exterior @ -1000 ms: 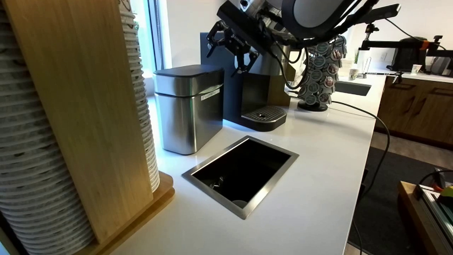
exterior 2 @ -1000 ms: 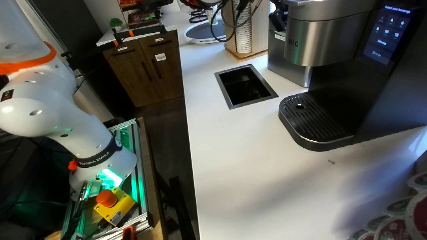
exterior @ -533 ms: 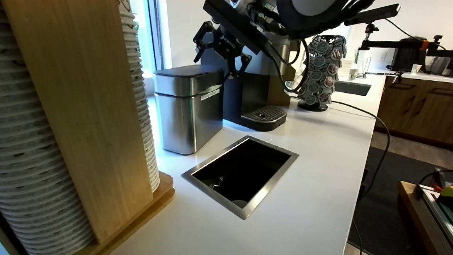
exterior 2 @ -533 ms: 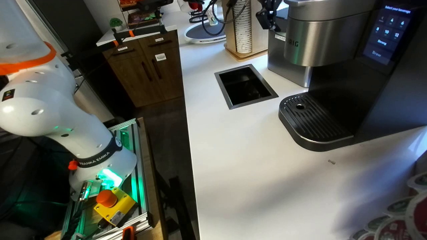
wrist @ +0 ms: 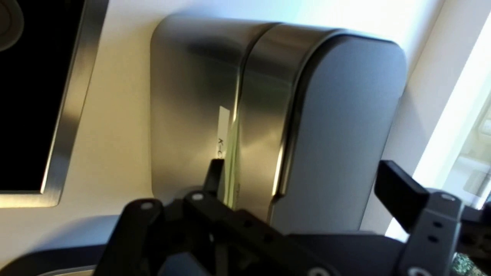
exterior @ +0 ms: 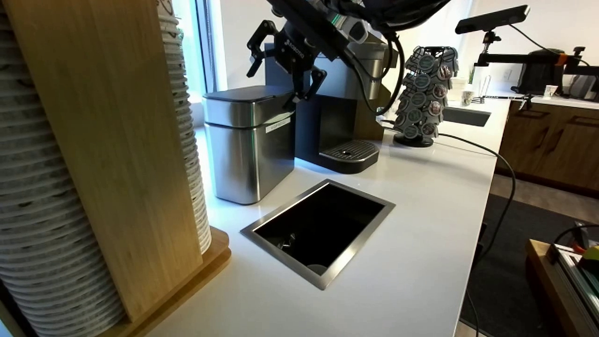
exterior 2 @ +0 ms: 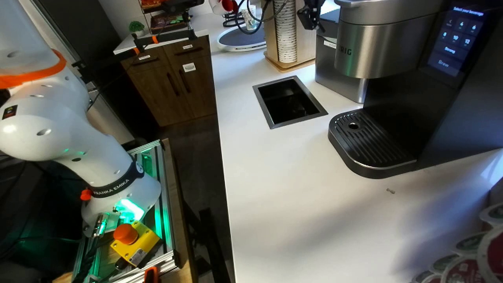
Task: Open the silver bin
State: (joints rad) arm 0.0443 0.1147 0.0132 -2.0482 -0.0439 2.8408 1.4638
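The silver bin (exterior: 234, 161) stands on the counter with its dark grey lid (exterior: 248, 93) closed. In an exterior view, the coffee machine partly hides the bin (exterior 2: 334, 74). In the wrist view, the bin (wrist: 191, 76) fills the middle, its lid (wrist: 345, 115) facing the window side. A white label (wrist: 223, 126) sits just below the lid band. My gripper (exterior: 270, 89) is open and empty, close above the lid's front edge. In the wrist view, the open fingers (wrist: 305, 178) span the lid, one over the label side, one past the far edge. Contact cannot be told.
The black coffee machine (exterior: 348, 157) stands right beside the bin. A steel-rimmed recessed opening (exterior: 358, 248) lies in front of it. A wooden cup holder (exterior: 107, 140) with stacked cups is on its other side. A pod rack (exterior: 416, 98) stands farther along; a window is behind.
In both exterior views my gripper has moved left, away from the coffee machine and over the bin, and is at about the same height. The bin and its lid have not moved.
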